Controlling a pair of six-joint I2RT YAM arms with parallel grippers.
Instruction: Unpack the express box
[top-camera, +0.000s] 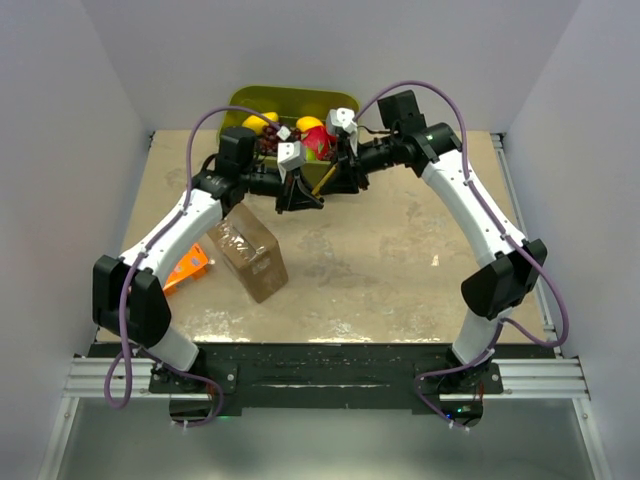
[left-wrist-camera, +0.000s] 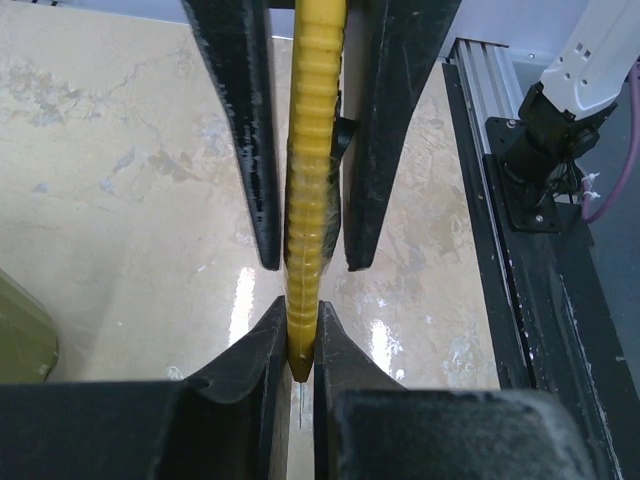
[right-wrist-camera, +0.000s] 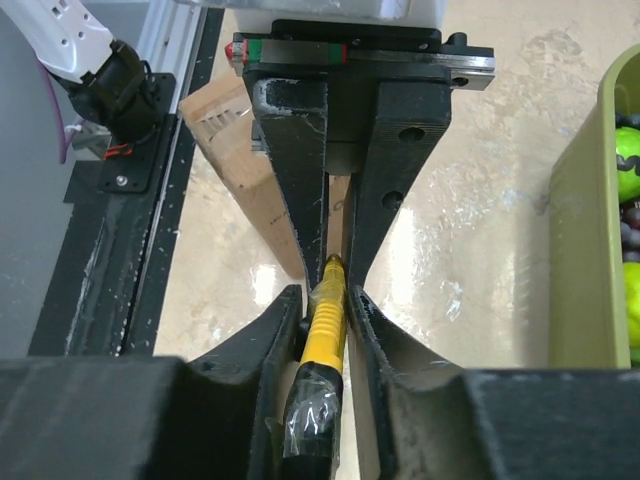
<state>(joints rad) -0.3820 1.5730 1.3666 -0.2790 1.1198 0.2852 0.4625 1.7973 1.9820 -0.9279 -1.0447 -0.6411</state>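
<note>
Express box (top-camera: 250, 258) partly behind left arm (top-camera: 185, 225), left tool (left-wrist-camera: 300, 320), right tool (right-wrist-camera: 325, 300) seemingly clamping yellow cutter (left-wrist-camera: 312, 150)

Pairs white link shells with black joint housings on left arm (top-camera: 175, 235) and right arm (top-camera: 478, 210). Routes a purple cable (top-camera: 420, 84) along each. Ends in black fingers (left-wrist-camera: 240, 130); bolts to a black base plate (top-camera: 320, 375).

express box (top-camera: 248, 257): table (top-camera: 400, 260) left | bin (top-camera: 290, 97): far edge, behind box | flat package (top-camera: 189, 268): left of box
</note>
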